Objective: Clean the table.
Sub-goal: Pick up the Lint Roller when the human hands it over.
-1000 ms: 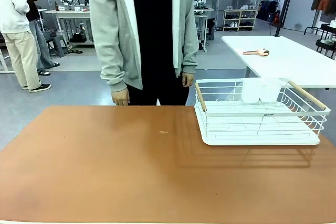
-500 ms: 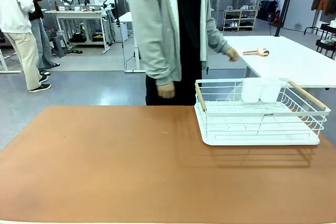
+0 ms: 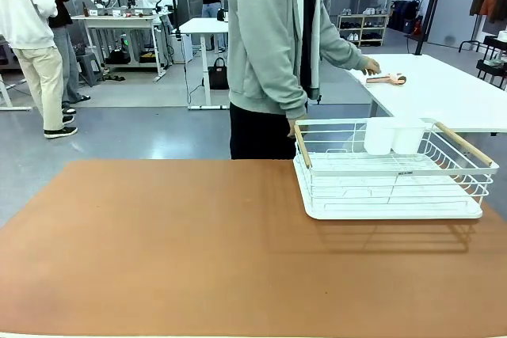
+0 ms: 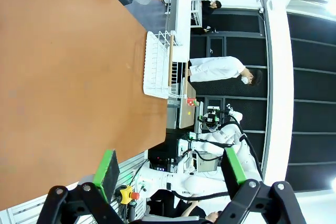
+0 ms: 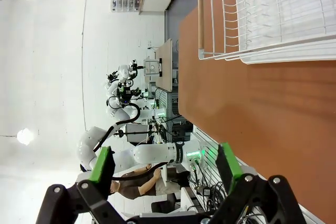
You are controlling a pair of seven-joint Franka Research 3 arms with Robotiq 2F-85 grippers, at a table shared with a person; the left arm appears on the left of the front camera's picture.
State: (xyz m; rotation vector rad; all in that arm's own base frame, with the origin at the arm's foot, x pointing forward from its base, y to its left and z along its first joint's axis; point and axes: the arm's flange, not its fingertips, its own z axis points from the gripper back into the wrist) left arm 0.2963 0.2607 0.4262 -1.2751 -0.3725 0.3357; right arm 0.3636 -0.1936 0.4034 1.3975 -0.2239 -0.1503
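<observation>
Brown table [image 3: 158,251] is looking hard, smooth, heavy | rack [image 3: 388,213] is sitting on table, its wood handles [image 3: 302,146] looking good for grabbing | left gripper [image 4: 170,169] and right gripper [image 5: 165,167] are hanging open, empty

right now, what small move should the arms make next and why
Probably wait. The left gripper and right gripper are open and empty, the table carries a dish rack, and the person's hand is at a pinkish tool on the white table.
</observation>
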